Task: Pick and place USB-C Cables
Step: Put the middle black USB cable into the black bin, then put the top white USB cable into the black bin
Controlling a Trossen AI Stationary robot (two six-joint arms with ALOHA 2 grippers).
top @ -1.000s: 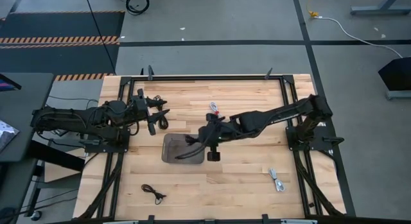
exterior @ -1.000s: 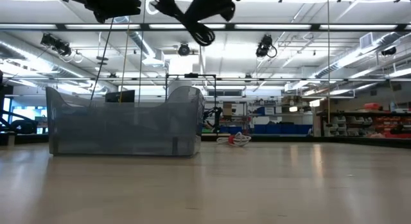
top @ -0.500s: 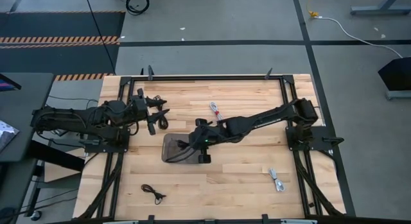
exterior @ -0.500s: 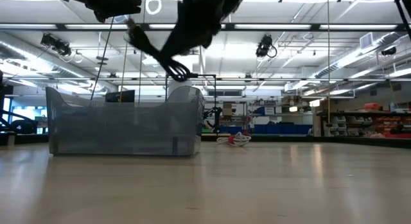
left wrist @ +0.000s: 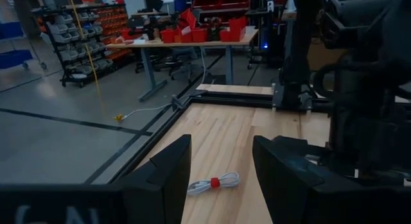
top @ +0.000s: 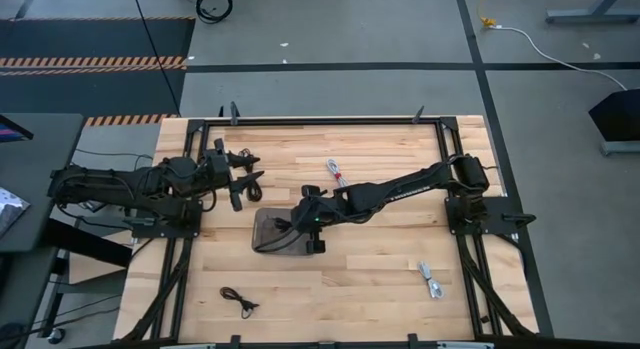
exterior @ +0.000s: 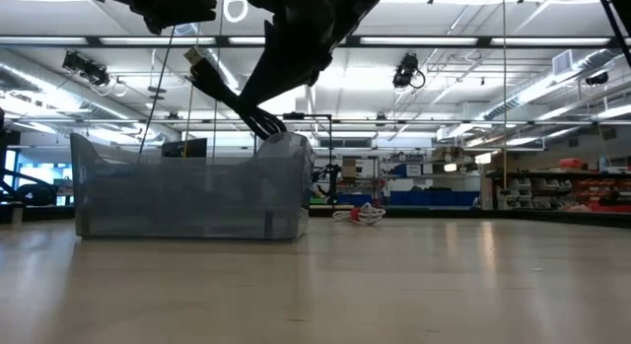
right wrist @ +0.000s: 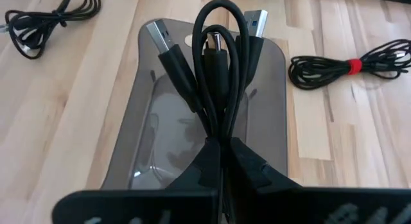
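Observation:
My right gripper (top: 303, 229) hangs over the grey tray (top: 268, 239) and is shut on a black USB-C cable bundle (right wrist: 215, 63). In the low view the bundle (exterior: 246, 107) slants down to the tray's rim (exterior: 286, 139). My left gripper (top: 245, 179) waits open at the table's left, with a black red-tied cable (top: 254, 191) lying flat beside it. A white red-tied cable (top: 335, 172) lies toward the far edge and shows between my left fingers (left wrist: 214, 183). A black cable (top: 238, 301) and a grey cable (top: 432, 281) lie near the near edge. My right gripper pinches the black bundle between its two fingers at the bundle's gathered end (right wrist: 217, 137). The fingers lie along the bundle and slant down from the table's right. The loops and connector plugs (right wrist: 158, 39) stick out ahead of the fingertips, lifted clear above the tray floor.
The tray (right wrist: 257, 89) sits mid-table with bare wood around it. In the right wrist view the black red-tied cable (right wrist: 350, 65) and the other black cable (right wrist: 51, 12) lie on either side of it. A metal frame (top: 330, 121) borders the table.
My right gripper has moved toward the table's left and down, carrying the black bundle further over the tray. The bundle's free end has sunk to the tray's rim. My left arm has kept still.

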